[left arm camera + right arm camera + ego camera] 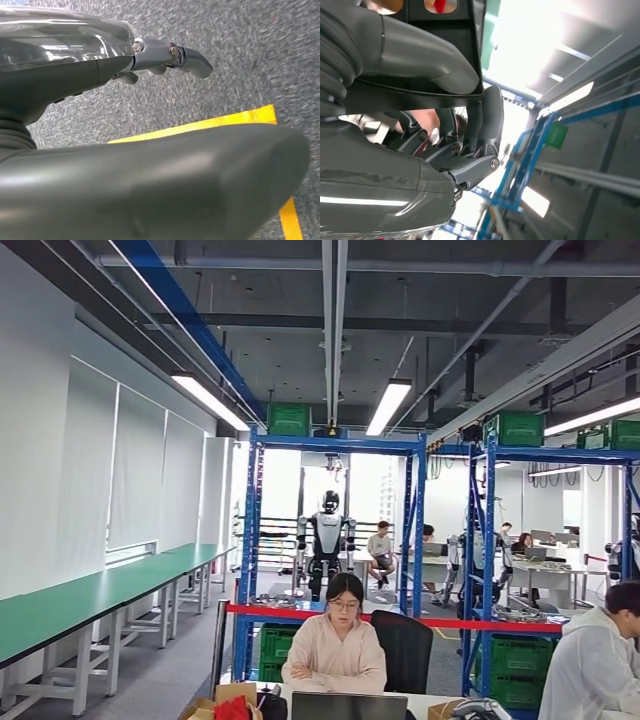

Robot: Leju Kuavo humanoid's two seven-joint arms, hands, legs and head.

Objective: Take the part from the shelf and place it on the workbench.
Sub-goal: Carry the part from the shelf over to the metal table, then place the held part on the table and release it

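Observation:
My right hand [471, 145] grips a flat black part [444, 20] with cut-out openings, the thick thumb [429, 55] on one face and the dark fingers [490, 115] on the other. My left hand [170, 55] hangs over grey carpet with its fingers stretched out and nothing in them. Ahead in the head view stands a blue shelf [249, 540] with metal parts [275, 598] on its lower level. A long green-topped workbench [90, 590] runs along the left wall.
A person [337, 640] sits at a desk with a laptop [347, 706] straight ahead, another person [596, 660] at the right. Red tape [392, 620] crosses the shelf front. Green crates [275, 645] sit low. Another robot [328, 535] stands behind. A yellow floor line [226, 120] lies below my left hand.

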